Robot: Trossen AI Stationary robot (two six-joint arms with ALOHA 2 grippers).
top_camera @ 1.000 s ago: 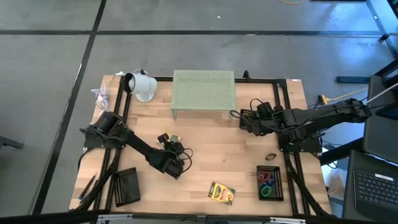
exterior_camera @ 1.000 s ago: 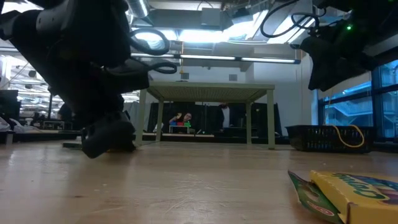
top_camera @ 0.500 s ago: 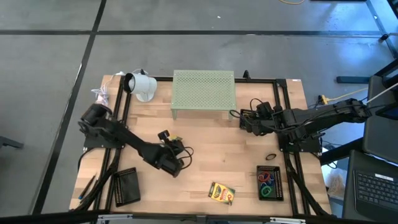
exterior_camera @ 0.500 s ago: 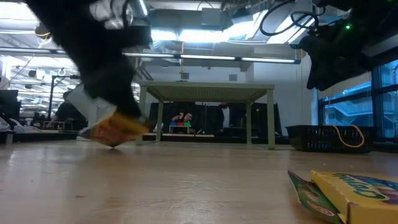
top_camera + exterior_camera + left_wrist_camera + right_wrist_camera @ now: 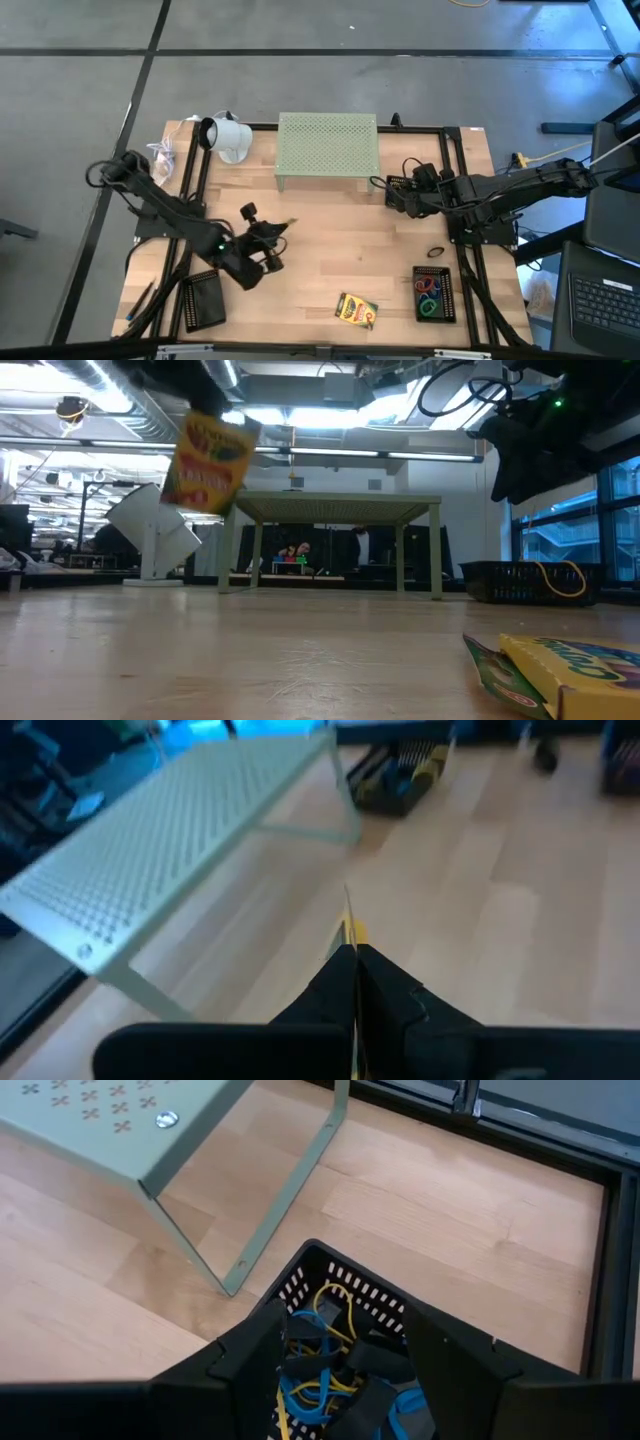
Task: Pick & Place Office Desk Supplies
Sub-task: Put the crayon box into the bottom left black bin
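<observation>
On the left edge of the wooden table a flat black tray lies near the front; a white rounded lamp-like object stands at the back left corner; the low view shows it behind the raised load. The left gripper is over the left half of the table, its fingers pressed together on a yellow-and-green crayon box; the box hangs clear of the wood, long axis near upright and slightly tilted, printed face toward the low camera; its card surface is glossy. A pale green perforated stand on thin legs occupies the back centre; a second crayon box lies flat at the front centre, long axis diagonal. Right of it a black slotted bin holds red, green and blue rubber-band loops; a dark loop lies on bare wood just behind it. The right gripper waits beside the stand's right end, jaws parted and empty, above a black mesh basket of blue and yellow cords.
</observation>
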